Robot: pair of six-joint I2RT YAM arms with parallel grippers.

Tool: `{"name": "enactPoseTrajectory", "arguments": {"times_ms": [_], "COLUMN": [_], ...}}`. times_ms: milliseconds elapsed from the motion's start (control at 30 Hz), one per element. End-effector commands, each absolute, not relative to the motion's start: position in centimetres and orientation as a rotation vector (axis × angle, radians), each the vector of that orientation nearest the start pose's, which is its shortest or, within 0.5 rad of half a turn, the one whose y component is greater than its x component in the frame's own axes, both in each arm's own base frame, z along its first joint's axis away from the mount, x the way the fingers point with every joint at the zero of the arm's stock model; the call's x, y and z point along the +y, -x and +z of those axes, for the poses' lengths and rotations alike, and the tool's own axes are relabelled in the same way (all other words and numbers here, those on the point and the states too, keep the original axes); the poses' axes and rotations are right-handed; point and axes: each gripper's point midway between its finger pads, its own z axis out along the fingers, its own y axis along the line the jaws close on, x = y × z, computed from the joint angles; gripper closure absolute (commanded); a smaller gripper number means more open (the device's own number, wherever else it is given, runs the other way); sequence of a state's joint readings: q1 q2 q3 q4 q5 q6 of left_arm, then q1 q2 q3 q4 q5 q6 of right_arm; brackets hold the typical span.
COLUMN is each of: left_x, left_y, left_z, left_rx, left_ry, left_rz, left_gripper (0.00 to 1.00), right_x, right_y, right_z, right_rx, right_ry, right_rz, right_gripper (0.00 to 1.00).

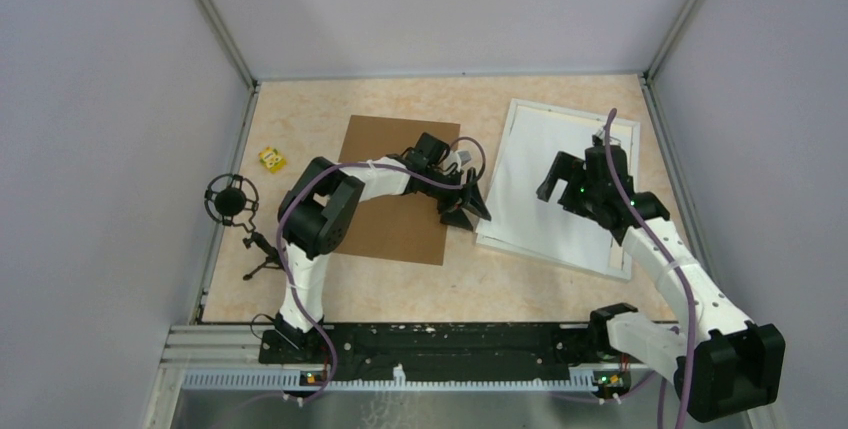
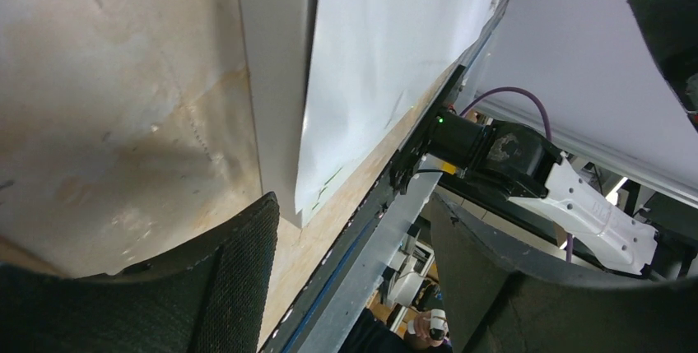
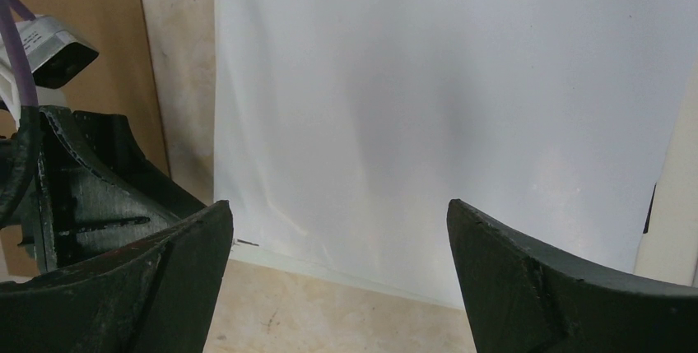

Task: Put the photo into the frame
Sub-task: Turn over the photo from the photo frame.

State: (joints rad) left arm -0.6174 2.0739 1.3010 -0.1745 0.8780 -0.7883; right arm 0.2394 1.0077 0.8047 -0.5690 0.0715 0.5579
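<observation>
The frame (image 1: 575, 112) lies flat at the right of the table, and its thin white bars show along the far and right sides. A white sheet (image 1: 555, 189) covers most of it. The photo's dark print shows in no view. My left gripper (image 1: 468, 207) is open and empty, low at the sheet's left edge. In the left wrist view, the gripper (image 2: 354, 279) faces the sheet's corner (image 2: 387, 40) and a pale bar (image 2: 276, 81). My right gripper (image 1: 580, 174) is open and empty above the sheet. In the right wrist view, the sheet's near edge (image 3: 444, 106) shows between the fingers.
A plain brown board (image 1: 395, 189) lies flat left of the frame, under my left arm. A small yellow block (image 1: 271, 158) and a black round device on a tripod (image 1: 232, 199) stand at the far left. Walls close three sides. The base rail (image 1: 430, 344) runs along the near edge.
</observation>
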Motion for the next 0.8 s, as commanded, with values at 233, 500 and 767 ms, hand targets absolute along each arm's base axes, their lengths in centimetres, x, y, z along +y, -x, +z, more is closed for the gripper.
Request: {"name": "enactPoseTrajectory", "arguments": {"times_ms": [233,500,767], "left_x": [-39.7,-40.1,-40.9], "left_y": [-26.8,-27.3,-27.0], "left_z": [10.6,11.7,10.9], "left_rx": [2.693,2.665,2.695], "left_ry": [-0.263,-0.237,-0.223], "left_rz": [-1.79,-1.787,-1.798], "left_gripper": [0.36,0.45,0.49], "right_x": [8.0,8.1,7.7], "right_y": [-27.6,-27.5,-27.5], "right_z": [14.8,14.8,15.2], "right_rx": [2.296,2.293,2.274], "right_ry": [-0.399,-0.4,-0.395], "right_rz": [0.346,0.354,0.336], "right_gripper": [0.01,0.01,0.01]}}
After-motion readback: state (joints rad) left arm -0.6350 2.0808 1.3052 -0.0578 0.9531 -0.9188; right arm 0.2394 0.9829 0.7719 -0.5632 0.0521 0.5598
